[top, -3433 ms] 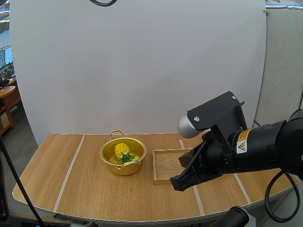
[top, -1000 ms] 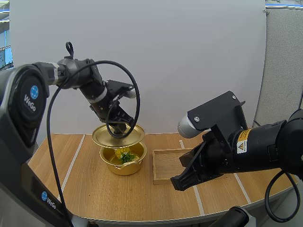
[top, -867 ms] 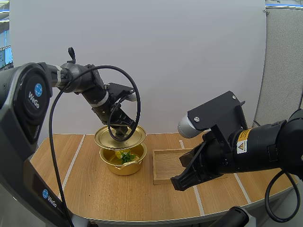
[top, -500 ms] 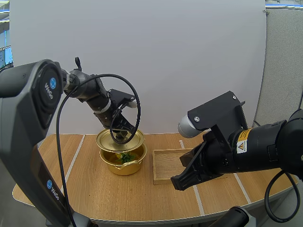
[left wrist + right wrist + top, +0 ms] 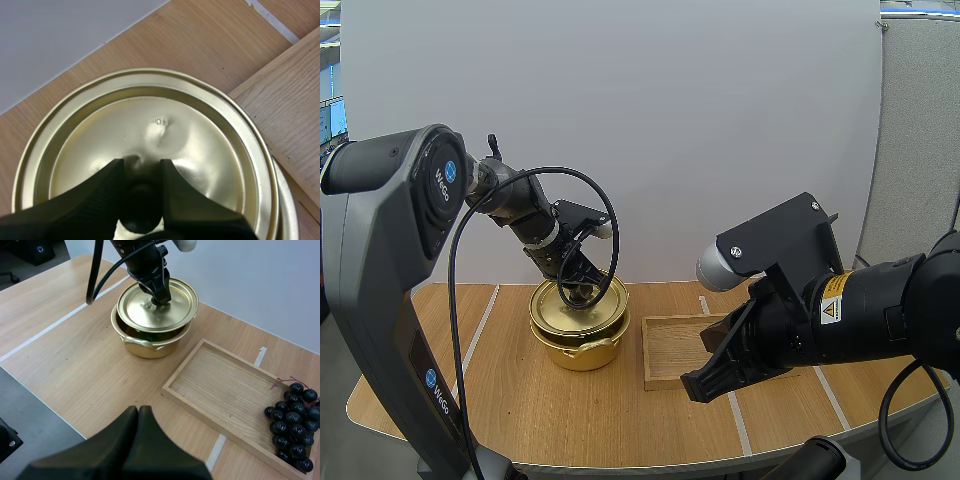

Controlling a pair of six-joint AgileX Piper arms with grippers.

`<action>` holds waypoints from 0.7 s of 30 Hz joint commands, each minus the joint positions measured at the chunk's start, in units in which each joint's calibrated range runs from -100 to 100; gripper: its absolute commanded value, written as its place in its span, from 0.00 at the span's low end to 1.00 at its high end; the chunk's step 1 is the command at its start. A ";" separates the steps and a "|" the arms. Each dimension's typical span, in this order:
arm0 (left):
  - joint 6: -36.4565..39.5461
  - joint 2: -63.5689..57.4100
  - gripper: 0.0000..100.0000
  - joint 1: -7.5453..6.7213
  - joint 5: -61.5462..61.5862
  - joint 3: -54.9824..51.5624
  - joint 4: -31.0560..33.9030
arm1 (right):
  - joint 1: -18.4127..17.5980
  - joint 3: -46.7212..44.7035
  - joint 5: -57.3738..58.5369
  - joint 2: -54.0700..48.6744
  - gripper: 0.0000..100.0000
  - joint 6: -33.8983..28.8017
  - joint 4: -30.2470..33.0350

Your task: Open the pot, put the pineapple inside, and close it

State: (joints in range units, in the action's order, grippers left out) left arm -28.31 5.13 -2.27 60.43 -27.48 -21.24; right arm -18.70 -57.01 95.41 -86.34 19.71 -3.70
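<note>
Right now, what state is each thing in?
lid, resting askew on the pot, not seated
pot, upright, partly covered
left gripper, shut on the lid
right gripper, shut, empty
wooden tray, flat, grapes at one end
grapes, lying in the tray

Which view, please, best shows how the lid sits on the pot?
The right wrist view: the whole lid shows over the pot, a gap at the front. The left wrist view shows its top, with the left gripper at its centre; the high view, its side.
</note>
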 commanded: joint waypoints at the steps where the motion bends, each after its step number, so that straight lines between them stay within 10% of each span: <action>1: 0.56 1.27 0.00 -0.11 2.68 -0.30 -0.75 | 0.18 -0.07 -0.34 -0.61 0.00 -0.04 0.60; 21: -0.31 -5.46 0.00 -0.11 2.26 -4.76 -2.17 | 0.18 -0.07 -0.34 -0.61 0.00 -0.04 0.60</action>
State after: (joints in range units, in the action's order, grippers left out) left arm -28.34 0.29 -2.27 64.91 -31.10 -22.24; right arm -18.70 -57.01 95.41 -86.34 19.71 -3.49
